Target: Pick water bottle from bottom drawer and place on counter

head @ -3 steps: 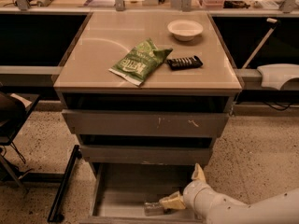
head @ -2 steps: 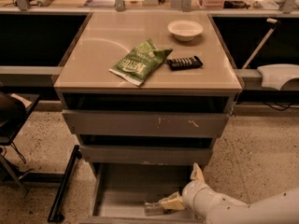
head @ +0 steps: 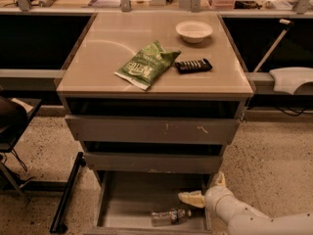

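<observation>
Backing off: a second ago the gripper (head: 205, 190) had its lower finger (head: 191, 199) lying over the cap end of the water bottle (head: 168, 217); now it has shifted toward 2 o'clock and that finger sits just above the bottle, at about 1 o'clock from it. Can't tell if they're touching. The bottle hasn't moved. It lies on its side on the floor of the open bottom drawer (head: 129, 199), near the front edge and right of centre, cap toward 3 o'clock. My read is that no grasp was made and the pick is all still to do; this looks like a re-approach, not a lift. Gripper state: the fingers are spread wide, one tip pointing to 9 o'clock over the drawer floor and the other to 12 o'clock by the drawer's right wall, with nothing between them. The white arm (head: 254, 222) comes in from 4 o'clock, over the drawer's right front corner. Above it, the two upper drawers (head: 151, 129) are in, fronts flush-ish. Further back, the counter (head: 98, 62) has a green chip bag (head: 146, 65) at centre, a black remote-like bar (head: 193, 65) just beside the bag at 3 o'clock, and a white bowl (head: 194, 31) at 1 o'clock near the back. The counter's 9 o'clock side is bare, likely the easiest drop spot.
</observation>
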